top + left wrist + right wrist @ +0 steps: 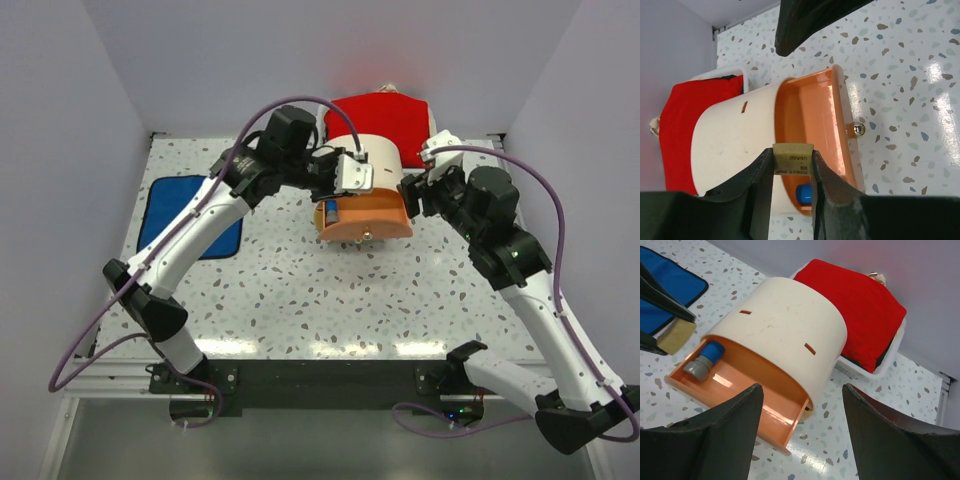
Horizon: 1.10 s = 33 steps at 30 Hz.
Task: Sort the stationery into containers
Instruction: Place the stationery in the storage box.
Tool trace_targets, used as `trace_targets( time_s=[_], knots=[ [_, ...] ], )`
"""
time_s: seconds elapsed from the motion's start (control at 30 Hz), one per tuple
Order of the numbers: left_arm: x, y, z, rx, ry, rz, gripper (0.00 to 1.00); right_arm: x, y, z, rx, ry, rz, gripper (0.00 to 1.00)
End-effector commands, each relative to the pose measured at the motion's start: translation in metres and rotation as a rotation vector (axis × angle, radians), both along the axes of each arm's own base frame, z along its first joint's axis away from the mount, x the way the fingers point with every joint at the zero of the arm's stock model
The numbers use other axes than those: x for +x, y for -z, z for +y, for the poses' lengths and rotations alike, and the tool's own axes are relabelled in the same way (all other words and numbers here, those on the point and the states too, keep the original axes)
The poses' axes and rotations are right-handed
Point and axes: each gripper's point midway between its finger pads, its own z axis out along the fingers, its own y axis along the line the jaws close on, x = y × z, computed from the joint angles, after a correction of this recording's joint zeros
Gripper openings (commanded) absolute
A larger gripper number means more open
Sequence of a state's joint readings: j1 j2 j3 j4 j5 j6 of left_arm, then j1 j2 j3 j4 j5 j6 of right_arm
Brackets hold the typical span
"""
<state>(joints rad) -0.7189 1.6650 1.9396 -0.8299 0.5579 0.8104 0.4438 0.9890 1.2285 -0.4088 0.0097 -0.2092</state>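
Observation:
My left gripper (793, 167) is shut on a tan eraser block (793, 154), holding it just above the left end of the pulled-out orange drawer (812, 112). From the right wrist view the eraser (676, 336) hangs beside the drawer's far corner. A blue-grey cap piece (704, 360) lies in that corner of the drawer (740, 385). The drawer belongs to the cream half-cylinder unit (378, 150). On the unit's right side my right gripper (410, 195) stands open and empty, its fingers straddling the drawer's near corner (802, 390).
A white tray (890, 357) with a red cloth (380, 112) sits right behind the unit. A blue cloth (185, 215) lies at the table's left. The drawer's gold knob (857, 130) points toward the arms' bases.

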Motion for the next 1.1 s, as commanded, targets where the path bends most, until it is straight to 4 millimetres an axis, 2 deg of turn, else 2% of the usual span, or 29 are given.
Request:
trace_targets(
  time_s=[0.0, 0.1, 0.27, 0.3, 0.33, 0.5, 0.53, 0.63, 0.77, 0.9, 0.93, 1.0, 1.03, 1.07],
  knots=[
    [-0.005, 0.000, -0.026, -0.042, 0.051, 0.038, 0.00, -0.007, 0.000, -0.015, 0.012, 0.050, -0.005, 0.68],
    [-0.004, 0.026, -0.040, 0.001, 0.071, 0.079, 0.00, -0.009, 0.004, -0.021, 0.017, 0.068, -0.003, 0.68],
    [0.005, 0.046, -0.048, 0.038, 0.060, 0.088, 0.00, -0.011, 0.010, -0.023, 0.027, 0.072, 0.008, 0.68],
    [0.007, 0.051, -0.048, 0.047, 0.053, 0.093, 0.02, -0.011, 0.013, -0.023, 0.025, 0.070, 0.012, 0.68],
    [0.009, 0.052, -0.048, 0.049, 0.045, 0.089, 0.11, -0.011, 0.014, -0.023, 0.025, 0.072, 0.012, 0.68],
    [0.017, 0.053, -0.050, 0.045, 0.005, 0.091, 0.21, -0.010, 0.018, -0.024, 0.020, 0.071, 0.014, 0.69],
    [0.018, 0.051, -0.051, 0.035, -0.005, 0.090, 0.31, -0.010, 0.018, -0.023, 0.020, 0.069, 0.015, 0.69],
    [0.022, 0.048, -0.050, 0.028, -0.024, 0.082, 0.48, -0.011, 0.021, -0.021, 0.018, 0.058, 0.024, 0.69],
    [0.023, 0.028, -0.050, -0.021, -0.051, 0.063, 0.57, -0.012, 0.030, -0.020, 0.002, 0.044, 0.049, 0.72],
    [0.022, -0.012, -0.041, -0.105, -0.098, 0.003, 0.64, -0.024, 0.049, 0.000, -0.029, -0.102, 0.102, 0.75],
    [0.023, -0.019, -0.039, -0.123, -0.107, -0.022, 0.71, -0.026, 0.052, 0.002, -0.033, -0.120, 0.108, 0.75],
    [0.022, -0.019, -0.030, -0.108, -0.119, -0.066, 0.72, -0.026, 0.060, 0.006, -0.040, -0.141, 0.136, 0.75],
    [0.028, -0.015, -0.025, -0.097, -0.156, -0.079, 0.72, -0.028, 0.062, 0.013, -0.039, -0.183, 0.145, 0.74],
    [0.029, -0.026, -0.017, -0.115, -0.195, -0.105, 0.72, -0.031, 0.065, 0.016, -0.054, -0.216, 0.155, 0.71]
  ],
)
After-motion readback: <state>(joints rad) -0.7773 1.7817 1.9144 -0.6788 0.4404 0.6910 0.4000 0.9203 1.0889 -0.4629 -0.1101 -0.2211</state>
